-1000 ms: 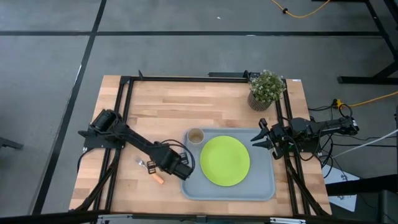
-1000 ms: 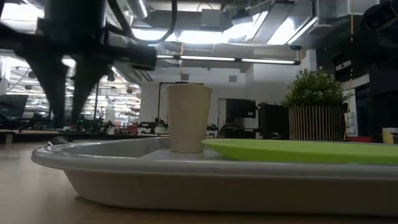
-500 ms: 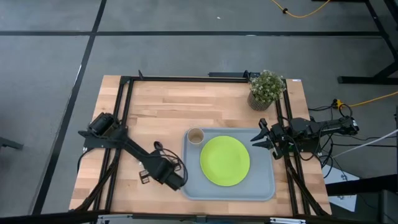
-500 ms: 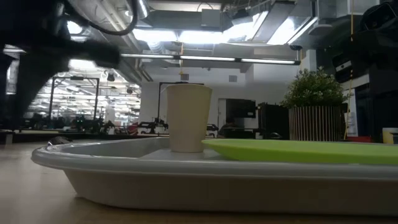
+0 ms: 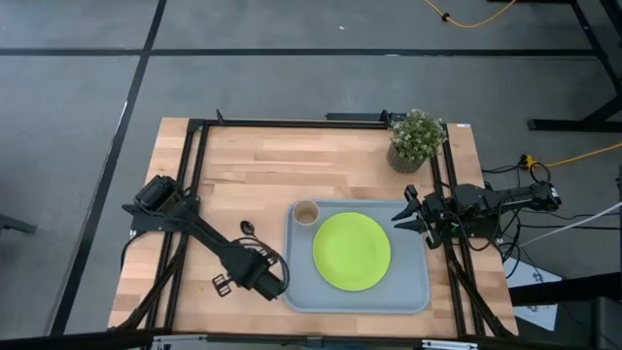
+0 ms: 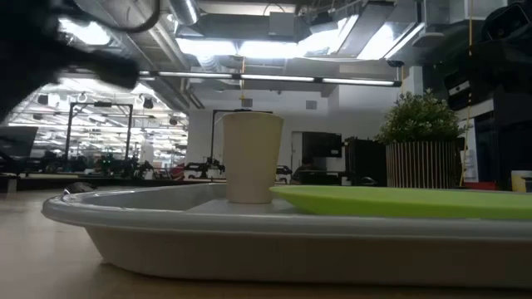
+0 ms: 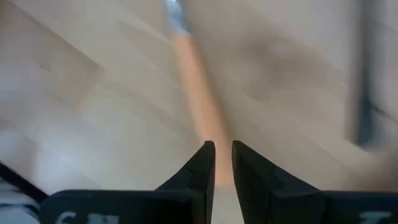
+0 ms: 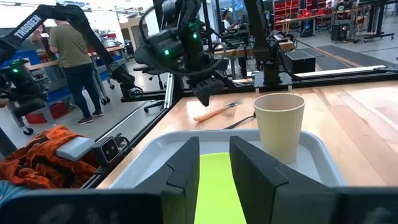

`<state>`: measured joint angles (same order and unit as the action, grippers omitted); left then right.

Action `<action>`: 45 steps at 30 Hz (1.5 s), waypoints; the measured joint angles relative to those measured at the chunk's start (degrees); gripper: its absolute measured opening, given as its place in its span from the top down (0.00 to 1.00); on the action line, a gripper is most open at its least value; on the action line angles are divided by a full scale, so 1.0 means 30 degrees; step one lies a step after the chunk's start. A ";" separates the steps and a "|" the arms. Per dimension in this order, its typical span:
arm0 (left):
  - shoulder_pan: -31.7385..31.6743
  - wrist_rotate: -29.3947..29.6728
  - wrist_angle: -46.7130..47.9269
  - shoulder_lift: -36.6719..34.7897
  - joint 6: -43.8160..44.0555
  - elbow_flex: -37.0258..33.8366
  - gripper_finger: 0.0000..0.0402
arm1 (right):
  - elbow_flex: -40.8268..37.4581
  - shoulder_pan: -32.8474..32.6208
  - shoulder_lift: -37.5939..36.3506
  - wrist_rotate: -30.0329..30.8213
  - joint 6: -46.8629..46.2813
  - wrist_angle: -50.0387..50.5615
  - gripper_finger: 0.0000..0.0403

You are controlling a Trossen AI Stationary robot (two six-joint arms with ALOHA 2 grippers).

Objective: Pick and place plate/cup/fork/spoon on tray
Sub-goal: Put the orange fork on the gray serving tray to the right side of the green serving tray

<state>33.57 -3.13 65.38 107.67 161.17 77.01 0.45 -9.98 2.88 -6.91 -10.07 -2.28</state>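
Currently left gripper (image 7: 222, 163) hangs just over the fork (image 7: 198, 112), fingers slightly apart, gripping nothing; orange handle lies flat on the table (image 5: 292, 170).

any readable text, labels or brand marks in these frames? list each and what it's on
"TROSSEN" – white letters on a dark robot arm in the room behind the table, right wrist view.
White marks on the left gripper body, at the bottom edge of the left wrist view: cut off, unreadable.
Nothing readable on the tray, plate, cup or plant pot.
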 joint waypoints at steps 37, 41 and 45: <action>0.0895 0.4045 0.2733 -0.1715 -1.5322 -0.1892 0.88 | 0.0001 -0.0007 0.0094 0.0613 -0.1122 0.0107 0.77; 0.1698 0.2900 0.0533 -0.1715 -1.3105 -0.3382 0.88 | 0.0001 -0.0004 0.0094 0.0609 -0.1129 0.0107 0.77; 0.2107 0.0258 -0.1108 -0.1715 -1.1519 -0.3971 0.88 | 0.0001 -0.0007 0.0094 0.0601 -0.1129 0.0107 0.77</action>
<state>39.89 -2.36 62.06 102.52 126.61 65.10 0.45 -10.00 3.16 -5.10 -13.45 -1.96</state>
